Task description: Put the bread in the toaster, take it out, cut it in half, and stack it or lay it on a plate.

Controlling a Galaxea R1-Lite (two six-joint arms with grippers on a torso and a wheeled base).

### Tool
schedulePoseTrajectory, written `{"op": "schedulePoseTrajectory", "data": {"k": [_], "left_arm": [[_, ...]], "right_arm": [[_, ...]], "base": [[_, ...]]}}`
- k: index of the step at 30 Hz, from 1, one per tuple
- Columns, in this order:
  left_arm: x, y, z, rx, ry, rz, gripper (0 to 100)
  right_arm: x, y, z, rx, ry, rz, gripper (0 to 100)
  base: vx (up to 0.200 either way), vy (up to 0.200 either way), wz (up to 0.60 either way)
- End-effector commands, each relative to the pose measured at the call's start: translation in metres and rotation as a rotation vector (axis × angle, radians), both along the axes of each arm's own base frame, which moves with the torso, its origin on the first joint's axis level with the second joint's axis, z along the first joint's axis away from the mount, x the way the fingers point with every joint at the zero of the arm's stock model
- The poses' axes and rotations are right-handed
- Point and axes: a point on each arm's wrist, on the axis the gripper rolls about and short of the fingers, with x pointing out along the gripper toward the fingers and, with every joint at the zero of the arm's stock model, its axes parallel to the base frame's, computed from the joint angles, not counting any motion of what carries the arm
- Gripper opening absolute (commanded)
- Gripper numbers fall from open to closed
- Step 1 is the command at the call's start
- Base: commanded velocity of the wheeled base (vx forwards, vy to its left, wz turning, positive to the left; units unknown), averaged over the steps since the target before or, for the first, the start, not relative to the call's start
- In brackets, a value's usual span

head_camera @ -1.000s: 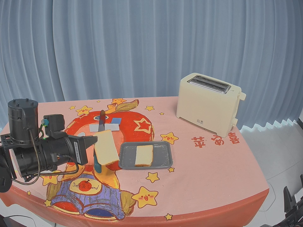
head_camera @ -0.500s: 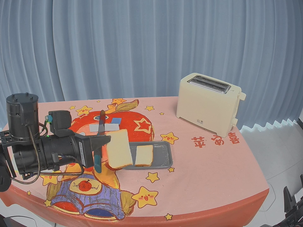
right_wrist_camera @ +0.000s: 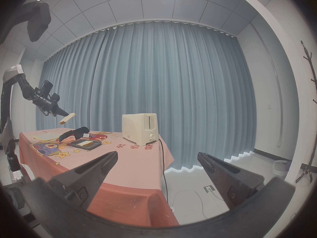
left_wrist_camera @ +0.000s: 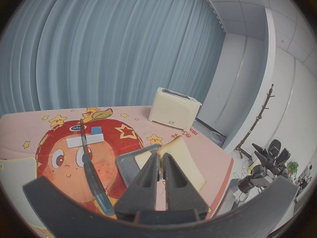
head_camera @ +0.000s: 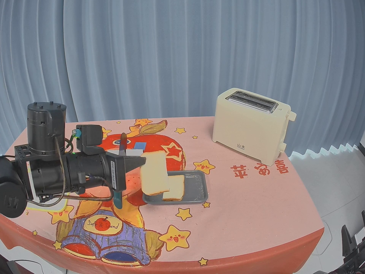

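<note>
Head view: the left gripper (head_camera: 138, 163) has swung across from over the knife (head_camera: 122, 143); its jaws pinch the bread slice (head_camera: 154, 173), now hanging above the grey tray (head_camera: 197, 179) and overlapping the piece (head_camera: 175, 189) lying there; I'd call this the final laying-down. The toaster (head_camera: 249, 124) stands well apart.

Left wrist view: jaws pressed on the slice's edge.

Right wrist view: right gripper (right_wrist_camera: 157, 157) off the table, jaws spread, empty.

Toaster and cloth (head_camera: 247, 210) carry print; left unread.
</note>
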Motion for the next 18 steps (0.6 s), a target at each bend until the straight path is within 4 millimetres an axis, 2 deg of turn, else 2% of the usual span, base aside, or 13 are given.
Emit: {"op": "schedulePoseTrajectory", "data": {"k": [1, 9, 18], "left_arm": [[0.011, 0.002, -0.005, 0.007, 0.024, 0.020, 0], [0.025, -0.001, -0.016, 0.024, 0.060, 0.023, 0], [0.048, -0.014, -0.039, 0.060, 0.123, 0.019, 0]], "right_arm": [[0.000, 0.000, -0.005, 0.000, 0.000, 0.000, 100], [0.000, 0.000, -0.005, 0.000, 0.000, 0.000, 100], [0.000, 0.000, -0.005, 0.000, 0.000, 0.000, 100]], "base": [[0.000, 0.000, 0.00], [0.000, 0.000, 0.00], [0.000, 0.000, 0.00]]}}
